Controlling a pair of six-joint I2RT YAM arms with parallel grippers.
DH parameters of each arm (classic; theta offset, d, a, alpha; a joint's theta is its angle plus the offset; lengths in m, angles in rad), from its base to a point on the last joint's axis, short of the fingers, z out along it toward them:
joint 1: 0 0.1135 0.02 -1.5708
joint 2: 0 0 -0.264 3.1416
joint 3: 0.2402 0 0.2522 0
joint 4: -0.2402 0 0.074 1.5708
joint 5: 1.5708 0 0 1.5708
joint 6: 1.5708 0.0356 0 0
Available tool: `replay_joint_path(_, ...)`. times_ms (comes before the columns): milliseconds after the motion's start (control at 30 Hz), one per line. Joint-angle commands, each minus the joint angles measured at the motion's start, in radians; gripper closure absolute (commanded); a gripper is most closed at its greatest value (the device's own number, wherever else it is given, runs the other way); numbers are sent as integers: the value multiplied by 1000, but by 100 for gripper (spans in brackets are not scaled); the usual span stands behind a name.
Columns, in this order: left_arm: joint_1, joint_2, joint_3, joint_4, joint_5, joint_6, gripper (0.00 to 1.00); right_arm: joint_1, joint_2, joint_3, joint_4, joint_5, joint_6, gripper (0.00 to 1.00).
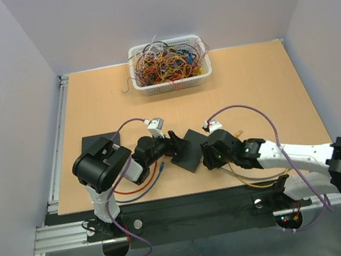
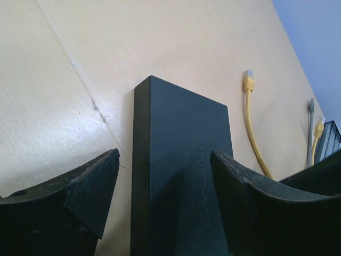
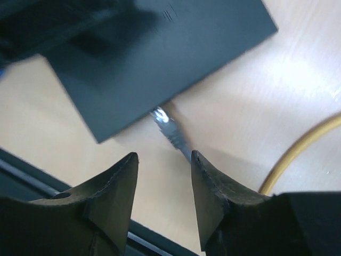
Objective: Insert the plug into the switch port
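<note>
The left gripper (image 2: 165, 160) is standing open, its fingers straddling the one black switch (image 2: 181, 120). The right gripper (image 3: 162, 160) is gaping too, with a single clear plug (image 3: 169, 128) lying ahead of its tips and reaching the switch's edge; the switch port itself cannot be made out. All this is sitting mid-bench (image 1: 261, 87) toward the near edge. One wire basket (image 1: 173, 85) is resting at the far edge, with open board between them.

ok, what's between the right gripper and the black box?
Right wrist view: a blurred pale plug on its grey lead, running from the right gripper up to the black box edge. Around it, bare table.
</note>
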Motion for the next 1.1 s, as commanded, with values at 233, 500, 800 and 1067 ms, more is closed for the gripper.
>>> replay_joint_path(233,20,55,-35,-195,-10,29,18,8,125,-1,-3,23,28,46)
replay_joint_path(500,20,52,-44,-185,-15,21,18,8,196,-4,30,3,7,62)
replay_joint_path(800,10,61,-100,-116,0,-37,19,8,222,22,53,21,-18,85)
replay_joint_path(1067,-62,70,-111,-113,-52,-69,21,8,229,100,53,40,-53,89)
